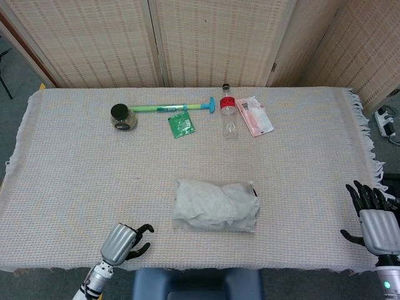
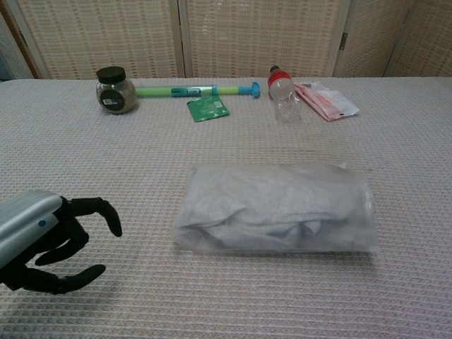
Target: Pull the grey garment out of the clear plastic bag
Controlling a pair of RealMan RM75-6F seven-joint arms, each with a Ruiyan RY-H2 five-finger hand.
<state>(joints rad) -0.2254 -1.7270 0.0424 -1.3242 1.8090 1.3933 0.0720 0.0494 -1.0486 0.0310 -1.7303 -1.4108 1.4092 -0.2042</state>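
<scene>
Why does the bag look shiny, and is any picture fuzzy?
Chest view: the bag has faint pale sheen from overhead light, with a thin shadow beneath its near edge; the left hand is big but fairly sharp. Head view: even light, soft shadows, nothing fuzzy.

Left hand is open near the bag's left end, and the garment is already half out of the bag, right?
Not quite. The grey garment lies wholly inside the clear plastic bag, as the chest view shows. The rest holds: the left hand is open, apart from the bag, near its left end.
</scene>
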